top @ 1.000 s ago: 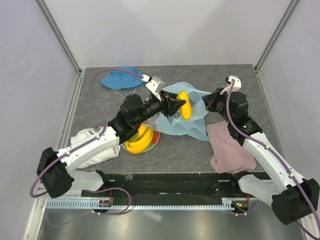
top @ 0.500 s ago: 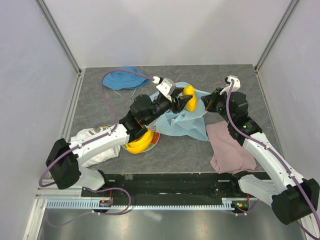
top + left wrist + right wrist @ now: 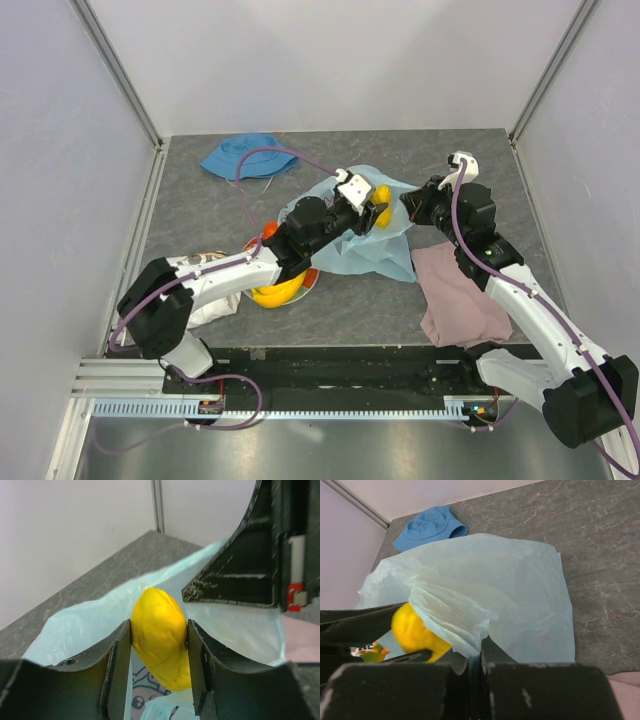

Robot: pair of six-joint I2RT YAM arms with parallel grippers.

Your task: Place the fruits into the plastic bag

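One yellow fruit (image 3: 159, 636) clamped in left gripper (image 3: 160, 652); right gripper (image 3: 475, 656) pinches one plastic bag (image 3: 510, 580).

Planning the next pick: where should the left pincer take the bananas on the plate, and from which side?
Probably the bunch's mid-curve, from straight above, jaws spanning its narrow width. The bananas lie flat on the plate, outer curve toward the near edge. The left arm hides their far part, so the stem end cannot be judged.
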